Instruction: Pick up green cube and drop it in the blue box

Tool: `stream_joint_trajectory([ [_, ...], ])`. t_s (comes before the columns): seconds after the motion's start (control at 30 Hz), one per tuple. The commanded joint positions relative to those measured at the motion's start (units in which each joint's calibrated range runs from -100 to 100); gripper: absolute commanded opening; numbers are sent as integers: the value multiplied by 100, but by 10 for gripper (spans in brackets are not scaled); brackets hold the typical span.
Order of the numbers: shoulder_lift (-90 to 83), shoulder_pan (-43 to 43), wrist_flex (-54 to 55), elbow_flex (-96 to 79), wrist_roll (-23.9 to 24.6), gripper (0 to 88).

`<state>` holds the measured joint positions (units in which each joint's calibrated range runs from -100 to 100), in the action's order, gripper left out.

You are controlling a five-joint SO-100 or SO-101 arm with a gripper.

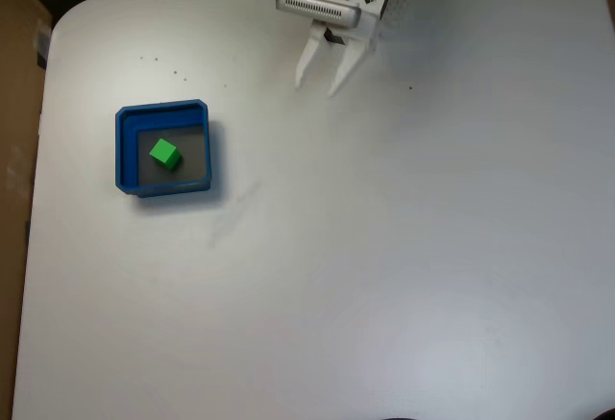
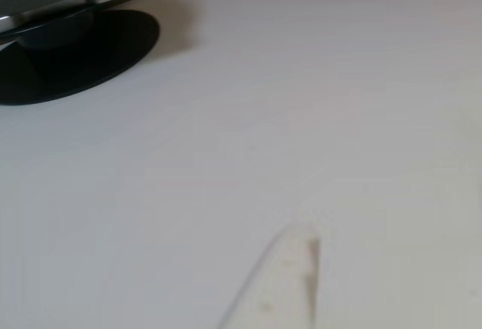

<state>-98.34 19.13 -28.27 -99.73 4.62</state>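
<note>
The small green cube (image 1: 165, 155) lies inside the blue box (image 1: 122, 151), on its grey floor, at the left of the table in the fixed view. My white gripper (image 1: 316, 83) hangs at the table's top centre, far to the right of the box, open with nothing between its two fingers. In the other view one blurred white fingertip (image 2: 282, 287) rises from the bottom edge over bare white table.
The white table (image 1: 384, 247) spreads wide to the right and below the box. A brown panel (image 1: 14, 103) borders its left edge. In the other view a black round base (image 2: 75, 50) with a grey stand sits at the top left.
</note>
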Motion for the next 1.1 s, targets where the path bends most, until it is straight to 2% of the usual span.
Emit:
stream_joint_trajectory([
  [0.0, -125, -656, -20, -9, -24, 227],
  [0.4, -116, -2130, -20, -9, -29, 227],
  [0.83, -108, -2311, -20, 0, -39, 201],
  [1.07, -108, -2311, -28, -9, -405, 186],
])
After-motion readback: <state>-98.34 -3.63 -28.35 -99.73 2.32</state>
